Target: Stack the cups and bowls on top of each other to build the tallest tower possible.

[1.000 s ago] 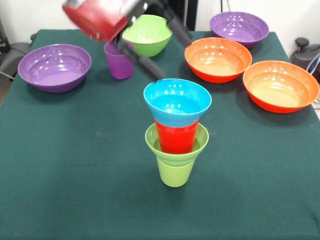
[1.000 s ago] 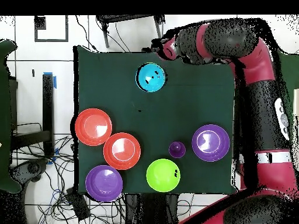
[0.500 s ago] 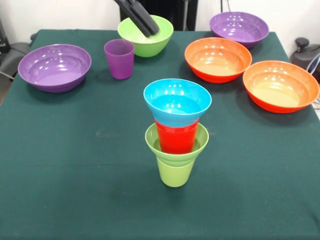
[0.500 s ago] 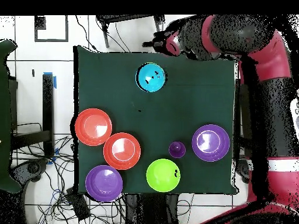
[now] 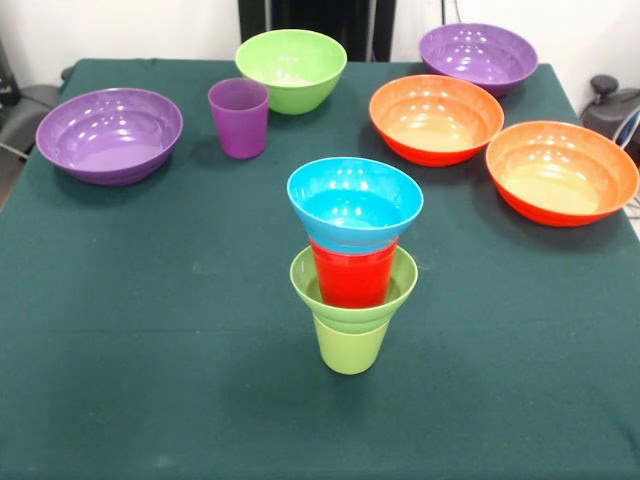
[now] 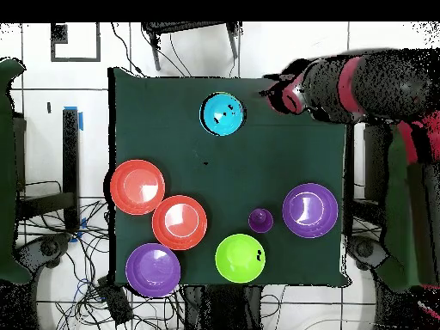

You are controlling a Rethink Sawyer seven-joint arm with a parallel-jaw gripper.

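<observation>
The tower stands mid-table: a lime-green cup (image 5: 350,345) at the bottom, a small lime-green bowl (image 5: 400,282), a red cup (image 5: 354,278) and a small blue bowl (image 5: 354,205) on top. From overhead only the blue bowl (image 6: 223,114) shows. The purple cup (image 5: 239,118) stands alone beside the medium lime-green bowl (image 5: 291,68). My gripper is out of the front view. In the overhead view it (image 6: 279,91) hangs to the right of the tower, apart from it, at the end of the red arm. It holds nothing that I can see.
Two wide purple bowls (image 5: 110,133) (image 5: 478,55) and two wide orange bowls (image 5: 436,117) (image 5: 561,170) sit along the far side of the green table (image 5: 150,300). Overhead, the arm (image 6: 378,82) crosses the table's right corner.
The arm has drawn up and out of the front view. Overhead, its end has swung to the right, away from the tower. The cups and bowls have not moved.
</observation>
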